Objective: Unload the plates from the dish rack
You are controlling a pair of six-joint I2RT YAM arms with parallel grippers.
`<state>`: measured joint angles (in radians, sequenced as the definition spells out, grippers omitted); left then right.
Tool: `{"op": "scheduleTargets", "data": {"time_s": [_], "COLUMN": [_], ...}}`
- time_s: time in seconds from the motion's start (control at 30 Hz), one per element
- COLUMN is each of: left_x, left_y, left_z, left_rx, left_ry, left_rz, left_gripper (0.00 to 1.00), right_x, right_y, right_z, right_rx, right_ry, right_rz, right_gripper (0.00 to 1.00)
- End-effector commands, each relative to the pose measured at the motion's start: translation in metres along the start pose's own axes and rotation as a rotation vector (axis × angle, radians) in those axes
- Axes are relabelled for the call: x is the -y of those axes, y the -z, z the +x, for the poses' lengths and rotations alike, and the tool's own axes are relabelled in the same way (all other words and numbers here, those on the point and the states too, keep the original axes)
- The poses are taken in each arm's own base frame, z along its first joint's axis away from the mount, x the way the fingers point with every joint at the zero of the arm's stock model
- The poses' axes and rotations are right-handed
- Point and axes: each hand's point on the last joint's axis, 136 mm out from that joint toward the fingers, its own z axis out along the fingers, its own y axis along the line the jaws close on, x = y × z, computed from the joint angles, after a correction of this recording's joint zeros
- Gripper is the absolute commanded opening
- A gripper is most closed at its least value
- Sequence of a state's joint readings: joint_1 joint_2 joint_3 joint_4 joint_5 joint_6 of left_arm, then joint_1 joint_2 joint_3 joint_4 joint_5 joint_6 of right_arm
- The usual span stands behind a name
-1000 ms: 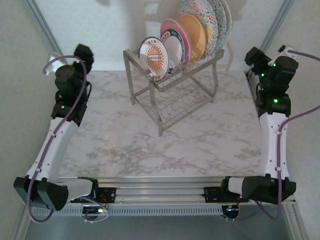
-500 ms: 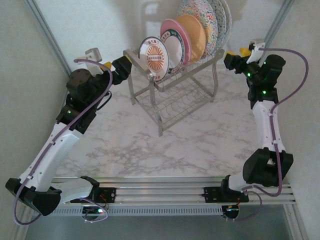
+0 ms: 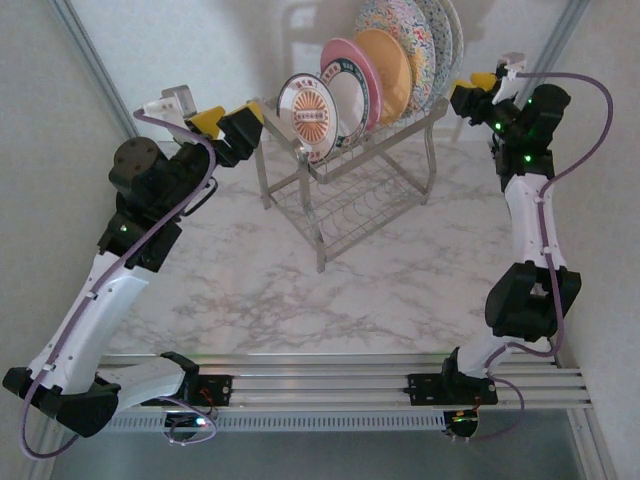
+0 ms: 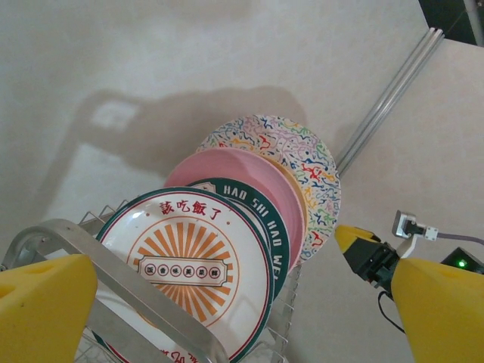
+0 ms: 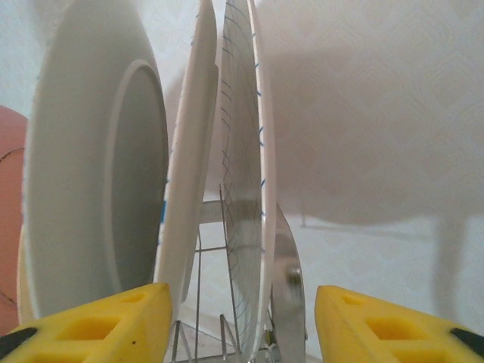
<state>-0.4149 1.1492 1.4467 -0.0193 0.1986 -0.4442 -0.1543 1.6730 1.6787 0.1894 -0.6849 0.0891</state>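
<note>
The dish rack (image 3: 352,203) stands at the back of the marble table, with several plates upright in its top tier. From the front they are a small medallion plate (image 3: 307,116) (image 4: 189,265), a green-rimmed one (image 3: 346,92), a pink one (image 3: 357,60), an orange one (image 3: 388,68) and large speckled ones (image 3: 412,35) (image 4: 302,162). My left gripper (image 3: 235,122) (image 4: 242,302) is open wide at the rack's left end, facing the medallion plate. My right gripper (image 3: 468,88) (image 5: 242,318) is open at the right end, its fingers either side of the rearmost plate's rim (image 5: 261,189) without touching it.
A rack rail (image 4: 113,265) crosses in front of the left jaws. A shiny rack post (image 5: 291,287) stands just right of the rearmost plate, between the right fingers. The wall is close behind the rack. Bare marble table (image 3: 400,275) lies in front.
Both arms have unfolded from the table's sides and reached in to the rack. The left gripper came to its left end, the right gripper to its right end behind the large plates.
</note>
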Motion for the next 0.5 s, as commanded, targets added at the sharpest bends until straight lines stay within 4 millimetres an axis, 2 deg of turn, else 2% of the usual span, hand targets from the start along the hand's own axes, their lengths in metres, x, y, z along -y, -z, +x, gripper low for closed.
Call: {"op": "scheduleTargets", "data": {"time_s": [0.0,0.47], "left_x": [0.018,0.034], "left_y": [0.0,-0.004], "left_z": [-0.012,-0.024], "left_rx": [0.028,0.046], "left_ry": [-0.016,-0.003], "left_rz": [0.065,0.126], "left_gripper": [1.0,1.0], "right_x": [-0.003,-0.003], "right_y": [-0.006,-0.034], "right_z": [-0.009,0.002], "right_rx": [0.011,-0.015], "right_ry": [0.001,-0.032], "right_rz": [-0.036,-0.084], "right_gripper": [0.5,0.4]}}
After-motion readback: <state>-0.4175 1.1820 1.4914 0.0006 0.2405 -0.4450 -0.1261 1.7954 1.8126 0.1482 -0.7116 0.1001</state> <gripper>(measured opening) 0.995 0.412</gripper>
